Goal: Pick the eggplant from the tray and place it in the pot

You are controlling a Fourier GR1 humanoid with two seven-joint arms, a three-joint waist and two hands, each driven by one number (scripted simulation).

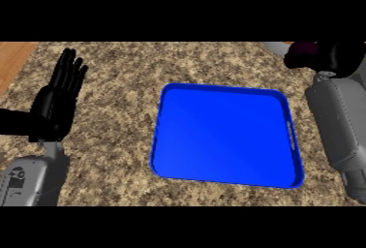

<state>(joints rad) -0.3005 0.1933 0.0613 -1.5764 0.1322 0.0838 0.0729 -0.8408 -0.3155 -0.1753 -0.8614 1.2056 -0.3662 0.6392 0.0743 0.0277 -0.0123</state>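
**Eggplant off the tray, held in the right hand at the top right corner**

Starting at the left: the left hand (pixel 55 104) stands at the counter's left side, fingers straight, pressed side by side and pointing up, holding nothing. It is resting, well apart from the tray. That makes sense, since this looks like a 1-hand job and there it is out of the way. Under it lies the speckled stone counter (pixel 114 145), with a strip of wood (pixel 14 58) at the far left edge.

Centre now: the blue tray (pixel 221 135) lies flat, its floor bare from rim to rim. There is no eggplant in it, so the pick looks done.

Across to the right: the grey right forearm (pixel 343 126) runs up beside the tray's right rim. At its end, the right hand (pixel 342 54) is curled round a dark purple thing, the eggplant (pixel 304 49), which pokes out on the hand's left side, beyond the tray's far right corner. Just left of it, a pale grey curve (pixel 276 47) peeks in at the top edge. It may be the pot, but too little shows to be sure. If it is, what remains is the release over it.
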